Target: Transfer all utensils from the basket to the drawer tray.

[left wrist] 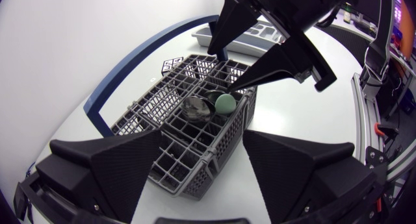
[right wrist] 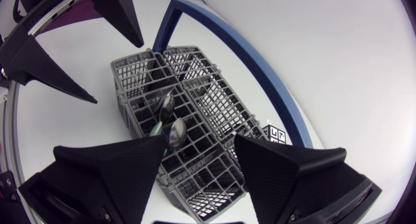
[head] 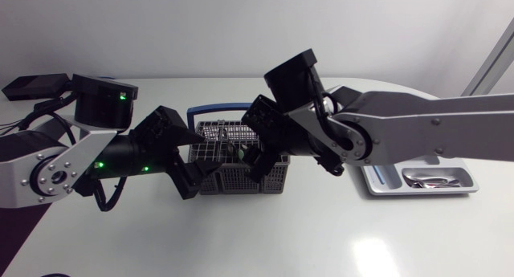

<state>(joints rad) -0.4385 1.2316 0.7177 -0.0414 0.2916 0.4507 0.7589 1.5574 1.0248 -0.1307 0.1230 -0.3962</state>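
The grey wire basket (head: 233, 177) with a blue handle (head: 205, 111) stands mid-table. Standing in one of its compartments are a metal spoon (left wrist: 197, 108) and a green-handled utensil (left wrist: 225, 104); the right wrist view shows two spoon bowls (right wrist: 174, 130) and the green handle (right wrist: 156, 128). My right gripper (head: 259, 160) is over the basket's right end, open, one fingertip by those utensils (left wrist: 220, 71). My left gripper (head: 197, 174) is open at the basket's left end (left wrist: 201, 165). The white drawer tray (head: 377, 179) lies at the right and holds some metal utensils (head: 430, 179).
Both arms crowd the basket from either side. The tray's far end (left wrist: 208, 34) sits just behind the basket as seen past my left gripper. Bare white tabletop (head: 265, 237) runs along the front.
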